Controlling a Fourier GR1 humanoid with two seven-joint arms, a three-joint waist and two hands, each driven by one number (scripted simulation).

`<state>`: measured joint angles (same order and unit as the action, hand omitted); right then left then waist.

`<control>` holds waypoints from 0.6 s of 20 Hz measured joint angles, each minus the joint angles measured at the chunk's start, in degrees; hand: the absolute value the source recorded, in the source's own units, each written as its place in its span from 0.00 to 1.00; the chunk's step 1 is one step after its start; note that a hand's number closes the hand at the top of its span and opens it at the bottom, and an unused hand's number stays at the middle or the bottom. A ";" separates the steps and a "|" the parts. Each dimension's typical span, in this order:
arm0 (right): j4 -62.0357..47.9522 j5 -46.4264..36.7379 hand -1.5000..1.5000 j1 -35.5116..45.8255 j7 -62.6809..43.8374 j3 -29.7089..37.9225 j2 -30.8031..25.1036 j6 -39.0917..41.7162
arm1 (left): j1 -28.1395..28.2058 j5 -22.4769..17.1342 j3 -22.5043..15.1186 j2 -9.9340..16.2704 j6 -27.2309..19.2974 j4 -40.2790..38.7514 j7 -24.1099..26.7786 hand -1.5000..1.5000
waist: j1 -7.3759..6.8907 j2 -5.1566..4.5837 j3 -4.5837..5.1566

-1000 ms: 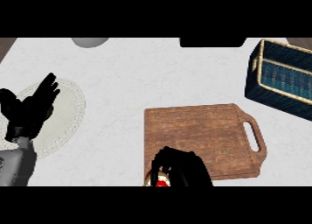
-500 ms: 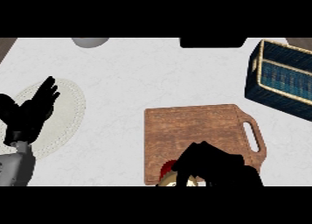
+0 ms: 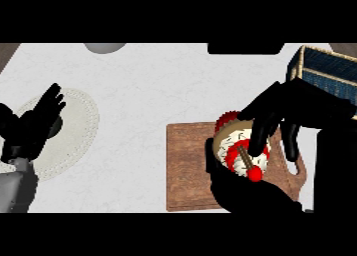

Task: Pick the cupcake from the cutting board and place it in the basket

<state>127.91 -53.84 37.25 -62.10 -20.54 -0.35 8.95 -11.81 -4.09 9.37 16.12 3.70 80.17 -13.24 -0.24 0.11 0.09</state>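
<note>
- Since a second ago, the right hand point(image 3: 284, 112) has been rising from the near edge of the cutting board point(image 3: 190, 170) and swinging toward the far right, and the cupcake point(image 3: 240, 147) is coming up with it; earlier the hand was low over the board's near edge, hiding most of the cupcake.
- The right hand is curling round the cupcake, fingers draped over its top and thumb under its side, so the cupcake is being held above the board's right half rather than resting on it.
- The basket point(image 3: 325, 80) is lying beyond and to the right of the held cupcake, at the bench's far right corner, near the hand; the right hand is by far the nearer one.
- The basket's long side is running slantwise, and its near rim is what the cupcake is probably having to clear.
- Nothing is standing between hand and basket except the board's handle point(image 3: 293, 162), low beneath.
- The left hand point(image 3: 29, 122) is resting open, fingers up, over a pale placemat point(image 3: 81, 115) near the bench's left edge.
- A grey round thing point(image 3: 103, 47) and a dark thing point(image 3: 244, 48) are sitting at the far edge.
</note>
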 measured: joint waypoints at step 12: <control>-17.88 2.56 1.00 15.46 5.07 22.08 -9.84 4.74 | -0.53 1.00 -0.47 -1.24 -1.09 -0.13 -0.09 0.50 | 0.17 -0.11 -0.04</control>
<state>110.04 -51.28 52.70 -57.03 1.54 -10.19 13.69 -12.34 -3.09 8.90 14.88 2.61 80.04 -13.34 -0.07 0.00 0.05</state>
